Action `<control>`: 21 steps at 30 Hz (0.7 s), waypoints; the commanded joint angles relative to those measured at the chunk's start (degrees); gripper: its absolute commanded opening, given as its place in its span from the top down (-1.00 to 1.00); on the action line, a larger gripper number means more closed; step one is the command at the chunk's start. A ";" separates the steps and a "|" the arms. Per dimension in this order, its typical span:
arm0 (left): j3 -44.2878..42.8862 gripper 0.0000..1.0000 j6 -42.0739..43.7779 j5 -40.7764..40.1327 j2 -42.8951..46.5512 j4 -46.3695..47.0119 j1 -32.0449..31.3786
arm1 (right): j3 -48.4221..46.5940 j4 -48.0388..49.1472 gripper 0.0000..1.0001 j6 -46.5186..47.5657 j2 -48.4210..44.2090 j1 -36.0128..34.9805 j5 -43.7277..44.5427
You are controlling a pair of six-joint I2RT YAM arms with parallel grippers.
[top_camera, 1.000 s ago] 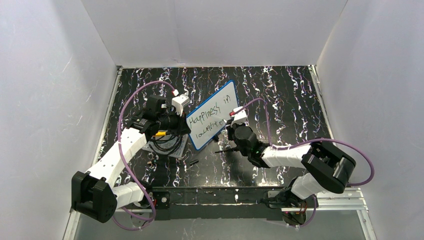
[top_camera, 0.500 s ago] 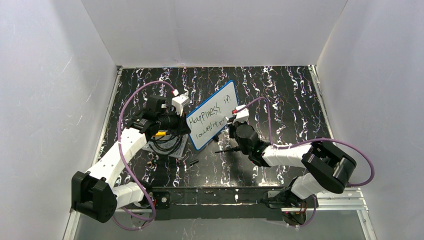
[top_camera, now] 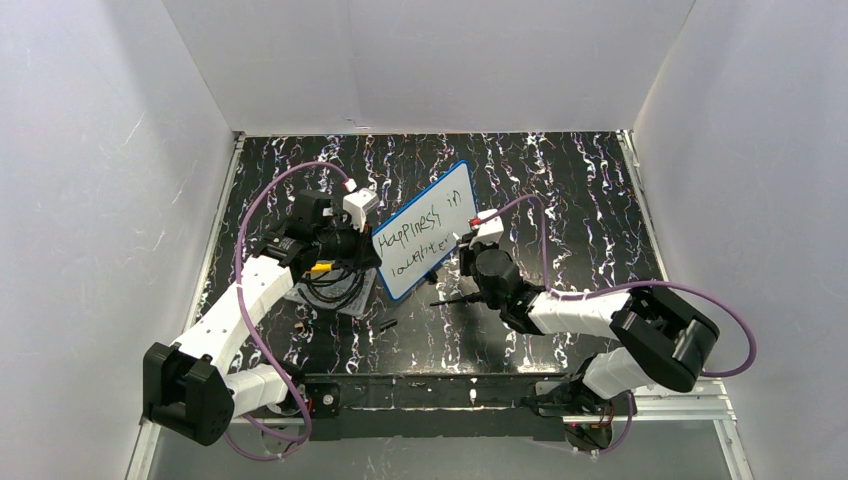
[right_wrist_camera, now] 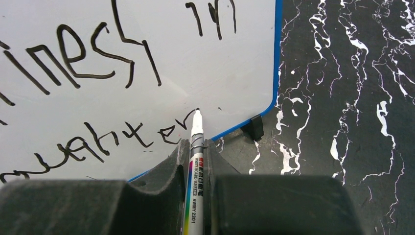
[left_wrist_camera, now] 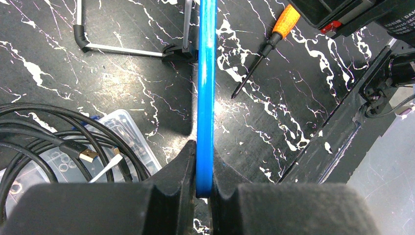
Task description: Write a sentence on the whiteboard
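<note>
The whiteboard [top_camera: 424, 230] (white, thin blue rim) stands tilted just right of the tray [left_wrist_camera: 128, 120]. Its sentence [top_camera: 418, 236] reads "Happiness in laughter" in two black lines. The left gripper [left_wrist_camera: 204, 190] is clamped on its rim. The right gripper [right_wrist_camera: 196, 144] pinches a marker [right_wrist_camera: 196, 129], tip at the last "r".

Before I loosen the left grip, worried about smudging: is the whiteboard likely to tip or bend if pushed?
Probably stiff: the whiteboard shows a straight rim in the left gripper. Likely tippy: it stands on edge, beside a thin wire frame. Seems light; one pinch holds it.
</note>
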State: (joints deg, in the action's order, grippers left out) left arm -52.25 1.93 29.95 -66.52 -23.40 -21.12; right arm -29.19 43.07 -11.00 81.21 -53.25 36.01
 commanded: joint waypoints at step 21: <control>-1.33 1.00 -0.35 2.10 1.29 -0.44 -0.15 | -2.27 1.86 0.97 -1.41 3.87 1.22 -1.29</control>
State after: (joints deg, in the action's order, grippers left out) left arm -52.25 1.93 29.98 -66.52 -23.40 -21.12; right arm -29.21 42.35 -12.08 84.60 -52.40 34.50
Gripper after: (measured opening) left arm 0.078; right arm 0.195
